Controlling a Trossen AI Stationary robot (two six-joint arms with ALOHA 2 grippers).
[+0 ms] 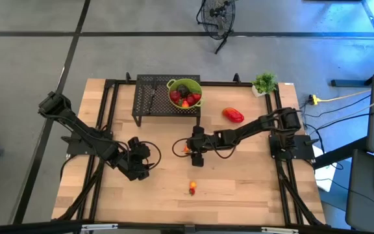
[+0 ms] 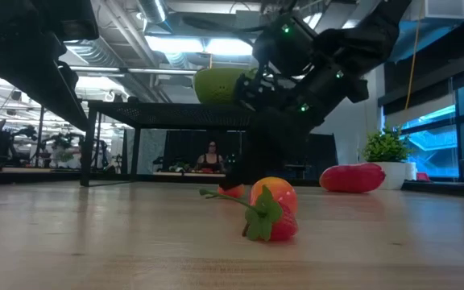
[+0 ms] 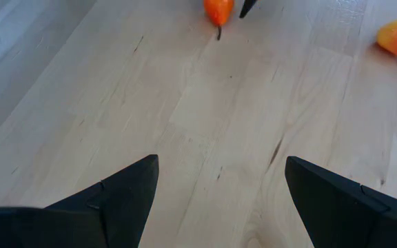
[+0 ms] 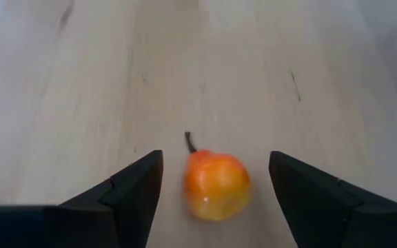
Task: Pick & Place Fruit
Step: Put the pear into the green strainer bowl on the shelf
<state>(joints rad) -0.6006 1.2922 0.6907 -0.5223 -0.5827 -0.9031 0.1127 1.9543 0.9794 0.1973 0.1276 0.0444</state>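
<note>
A small orange pear-shaped fruit (image 4: 216, 184) lies on the wooden table, its stem pointing away from my right gripper (image 4: 216, 165). That gripper is open and low over the table (image 1: 190, 149), one finger on either side of the fruit, apart from it. A small yellow-orange fruit and a red strawberry lie nearer the table's near edge (image 1: 192, 188). A glossy red oblong fruit (image 1: 233, 115) lies at the back right. My left gripper (image 1: 145, 159) waits open at the left, with bare table between its fingers (image 3: 219, 179).
A lime-green bowl (image 1: 171, 83) holding red, orange and dark green fruit stands on a black mesh rack (image 1: 149, 99) at the table's far side. A small potted plant (image 1: 263, 83) stands at the far right corner. Bare wood lies between the two grippers.
</note>
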